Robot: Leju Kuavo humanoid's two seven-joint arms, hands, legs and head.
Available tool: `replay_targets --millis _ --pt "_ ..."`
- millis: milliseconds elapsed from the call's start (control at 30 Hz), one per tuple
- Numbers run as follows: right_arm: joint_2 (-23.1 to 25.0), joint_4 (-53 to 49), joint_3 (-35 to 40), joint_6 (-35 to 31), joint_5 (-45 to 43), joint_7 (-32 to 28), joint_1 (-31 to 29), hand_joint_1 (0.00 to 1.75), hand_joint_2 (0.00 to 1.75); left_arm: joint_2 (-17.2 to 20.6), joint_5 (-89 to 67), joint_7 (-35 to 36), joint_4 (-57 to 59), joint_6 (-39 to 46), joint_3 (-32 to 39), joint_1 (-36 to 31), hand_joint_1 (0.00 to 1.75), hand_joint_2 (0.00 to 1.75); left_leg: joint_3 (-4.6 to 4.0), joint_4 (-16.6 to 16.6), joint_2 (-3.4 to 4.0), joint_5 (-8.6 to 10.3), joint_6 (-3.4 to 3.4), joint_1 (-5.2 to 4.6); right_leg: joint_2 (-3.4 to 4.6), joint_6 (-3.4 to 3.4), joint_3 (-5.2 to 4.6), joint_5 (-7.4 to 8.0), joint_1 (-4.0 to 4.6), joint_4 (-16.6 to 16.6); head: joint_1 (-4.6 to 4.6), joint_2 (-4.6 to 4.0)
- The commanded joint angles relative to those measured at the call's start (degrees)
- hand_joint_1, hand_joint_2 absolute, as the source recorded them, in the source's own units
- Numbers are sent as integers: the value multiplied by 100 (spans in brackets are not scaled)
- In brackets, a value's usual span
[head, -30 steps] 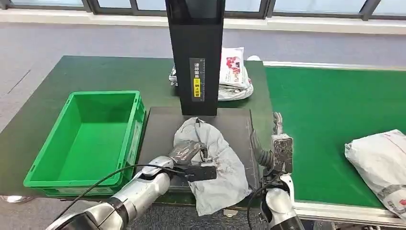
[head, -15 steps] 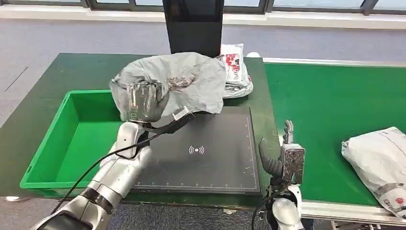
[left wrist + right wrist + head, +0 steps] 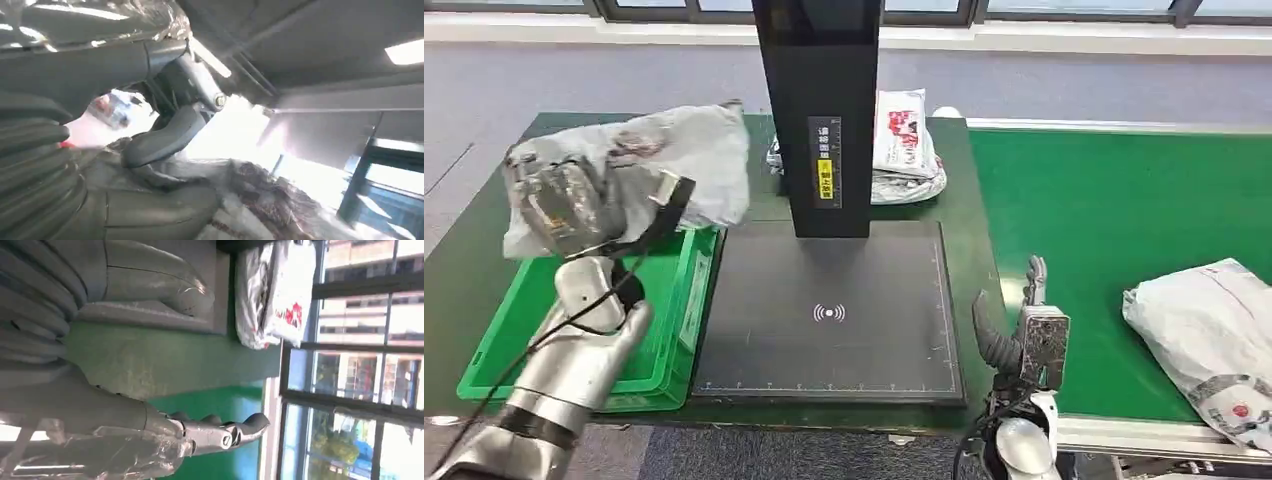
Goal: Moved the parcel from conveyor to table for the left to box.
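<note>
Green bin point(image 3: 686, 300) below left robot hand point(image 3: 559, 205) clutching grey parcel point(image 3: 679, 160) lengthwise across; right robot hand point(image 3: 1024, 330) spread, empty.

4+ parcels: one grey point(image 3: 679, 160) in the left hand point(image 3: 564, 205), a white pile w/ red print point(image 3: 902, 140) behind the stand, one white point(image 3: 1209, 335) on the belt. 1 green bin point(image 3: 679, 330). 1 black pad point(image 3: 829, 312). 1 black stand point(image 3: 819, 110). 2 hands, right hand point(image 3: 1029, 335) incl.

Crinkled glossy plastic parcel point(image 3: 674, 160), smooth green plastic crate point(image 3: 679, 300), matt black pad point(image 3: 829, 340)
</note>
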Motion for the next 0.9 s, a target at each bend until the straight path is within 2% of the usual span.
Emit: replay_targets --millis 33,133,233,367,600,633,667,700,733,767,800,833,867,900 --pt "-46 343 -168 -108 -197 -13 -295 0 175 993 -117 177 1617 -355 -221 0 175 175 14 -19 7 8 -6 6 7 -10 11 10 7 -17 0 0" --pt "-71 332 -167 -143 -221 -9 -279 0 175 943 -117 177 2016 -590 -92 -6 175 175 17 -23 7 10 -6 5 9 -7 15 7 2 -15 0 0" --pt "-129 220 -216 -213 -257 0 -124 0 175 625 -117 177 2533 -811 203 82 175 175 9 -20 6 11 -7 10 7 -14 10 12 8 -16 2 0" --pt "-145 205 -224 -215 -257 0 -95 0 175 692 -117 177 2586 -806 263 104 175 175 6 -18 -15 11 -8 6 -12 -13 13 7 4 -14 2 0" --pt "-145 205 -224 -215 -257 0 -95 0 175 692 -117 177 2586 -806 263 104 175 175 -7 -9 -10 9 -9 7 -9 -13 -5 6 5 -6 2 0" --pt "-150 195 -228 -216 -259 1 -77 0 175 662 -117 177 2592 -828 323 154 175 175 -7 -13 -14 12 -9 9 -13 -13 -2 8 7 -12 0 0" --pt "-154 176 -242 -217 -277 7 -51 0 175 468 -117 177 2587 -976 459 232 175 175 -7 -9 -13 9 -9 7 -12 -13 -4 5 5 -7 2 0" --pt "-163 170 -245 -216 -279 8 -35 0 175 403 -117 177 2592 -963 567 263 73 175 -1 -19 -15 13 -8 8 -14 -14 4 9 7 -18 2 0" --pt "-177 168 -253 -213 -287 10 -8 0 175 528 -117 177 2579 -908 601 302 0 175 3 -24 -18 15 -7 8 -17 -14 9 10 7 -24 0 0" --pt "-185 170 -259 -189 -320 14 7 0 175 496 -117 177 2540 -837 609 367 0 175 1 -16 -16 10 -8 4 -14 -12 3 5 2 -12 2 0" --pt "-210 170 -266 -173 -344 14 16 0 175 197 -117 177 2417 -483 722 489 0 175 8 -26 -8 12 -9 5 -7 -13 8 10 3 -23 0 0" --pt "-224 159 -273 -164 -366 13 16 0 175 121 -117 177 2291 -312 740 538 0 175 7 -24 -19 12 -8 2 -18 -11 11 7 0 -20 0 0" --pt "-237 133 -275 -160 -375 13 40 0 175 -126 -117 -170 2123 -100 1153 633 0 175 5 -20 -17 10 -8 0 -15 -10 8 5 -3 -14 0 0" --pt "-241 120 -275 -160 -377 13 41 0 175 -168 -117 -361 2019 -26 1271 658 0 175 12 -35 -22 16 -7 4 -20 -11 20 11 2 -34 2 0"
